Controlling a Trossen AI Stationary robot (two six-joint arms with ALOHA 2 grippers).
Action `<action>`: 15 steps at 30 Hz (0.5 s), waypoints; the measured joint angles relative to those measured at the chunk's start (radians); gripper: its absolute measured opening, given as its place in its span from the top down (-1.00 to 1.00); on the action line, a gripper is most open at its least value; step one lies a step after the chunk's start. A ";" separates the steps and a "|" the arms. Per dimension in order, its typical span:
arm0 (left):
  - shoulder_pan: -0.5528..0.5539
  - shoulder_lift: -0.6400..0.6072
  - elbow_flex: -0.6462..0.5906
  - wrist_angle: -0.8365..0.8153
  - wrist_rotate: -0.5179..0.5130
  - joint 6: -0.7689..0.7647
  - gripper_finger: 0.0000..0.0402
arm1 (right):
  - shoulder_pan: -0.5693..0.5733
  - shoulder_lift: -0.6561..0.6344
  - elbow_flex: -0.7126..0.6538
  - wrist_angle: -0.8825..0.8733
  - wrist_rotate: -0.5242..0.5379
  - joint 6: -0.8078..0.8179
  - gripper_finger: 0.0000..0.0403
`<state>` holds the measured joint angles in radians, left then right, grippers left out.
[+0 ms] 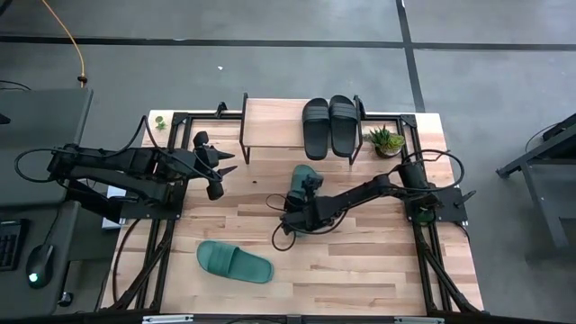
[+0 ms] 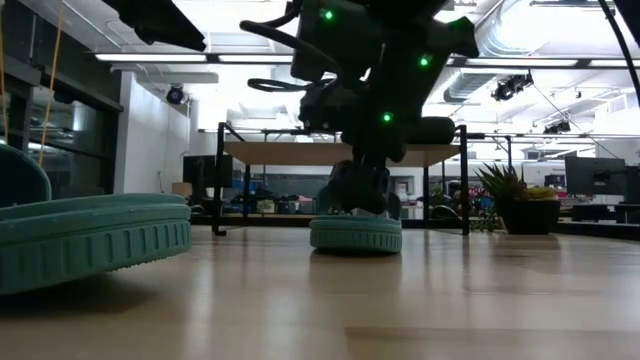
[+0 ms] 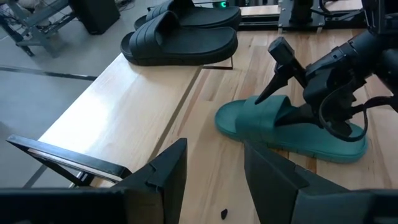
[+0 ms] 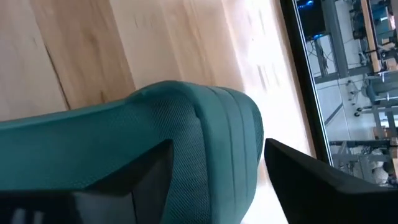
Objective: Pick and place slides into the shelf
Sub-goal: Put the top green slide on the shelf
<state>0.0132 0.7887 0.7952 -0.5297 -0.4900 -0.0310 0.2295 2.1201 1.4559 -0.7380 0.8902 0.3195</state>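
Note:
A teal slide (image 1: pixel 298 173) lies sole-down on the table just in front of the shelf (image 1: pixel 270 126), also seen in the low view (image 2: pixel 355 235). My right gripper (image 1: pixel 307 184) is open at its strap (image 4: pixel 217 124), one finger under the strap and one outside it. The second teal slide (image 1: pixel 234 263) lies flat near the table's near edge, large in the low view (image 2: pixel 90 240). Two black slides (image 1: pixel 316 128) (image 1: pixel 344 124) rest side by side on the shelf's right half. My left gripper (image 1: pixel 225 171) is open above the table by the shelf's left end, touching nothing. My right gripper straddles the teal slide's ribbed strap (image 4: pixel 230 118). One finger (image 4: pixel 134 177) is inside, under the strap against its lining; the other finger (image 4: pixel 311 174) stands outside with a thin gap to the strap. The fingers come in low from the table's near side. The slide stays flat on the table.
The shelf's left half (image 3: pixel 124 106) is bare plank. A small potted plant (image 1: pixel 387 140) stands at the shelf's right end. Black frame rails (image 1: pixel 166 225) run along both table sides. Open tabletop (image 1: pixel 360 261) lies between the two teal slides and to the right.

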 joint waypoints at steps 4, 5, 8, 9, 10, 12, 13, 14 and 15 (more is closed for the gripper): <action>0.000 0.000 0.000 0.000 0.000 0.000 0.29 | 0.000 0.000 0.000 -0.015 -0.008 0.026 0.02; 0.000 0.000 0.000 0.000 0.000 0.000 0.29 | 0.000 0.000 0.000 -0.019 -0.012 0.033 0.08; 0.000 0.000 0.000 0.000 0.000 0.000 0.29 | 0.000 0.000 0.000 -0.026 -0.030 0.043 0.26; 0.000 0.000 0.000 0.000 0.000 0.001 0.29 | 0.000 0.000 0.000 -0.027 -0.034 0.043 0.31; 0.000 0.000 0.000 0.000 0.000 0.001 0.29 | 0.000 0.000 0.000 -0.027 -0.034 0.043 0.37; 0.000 0.000 0.000 0.000 0.000 0.000 0.29 | 0.000 0.000 0.000 -0.027 -0.037 0.043 0.48; 0.000 0.000 0.000 0.000 0.000 0.000 0.29 | 0.000 0.000 0.000 -0.028 -0.039 0.043 0.54; 0.000 0.000 0.000 0.000 0.000 0.001 0.29 | 0.000 0.000 0.000 -0.028 -0.039 0.043 0.59; 0.000 0.000 0.000 0.000 0.000 0.000 0.29 | 0.000 0.000 0.000 -0.028 -0.039 0.043 0.65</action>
<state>0.0130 0.7887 0.7952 -0.5297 -0.4900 -0.0307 0.2291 2.1201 1.4563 -0.7662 0.8516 0.3626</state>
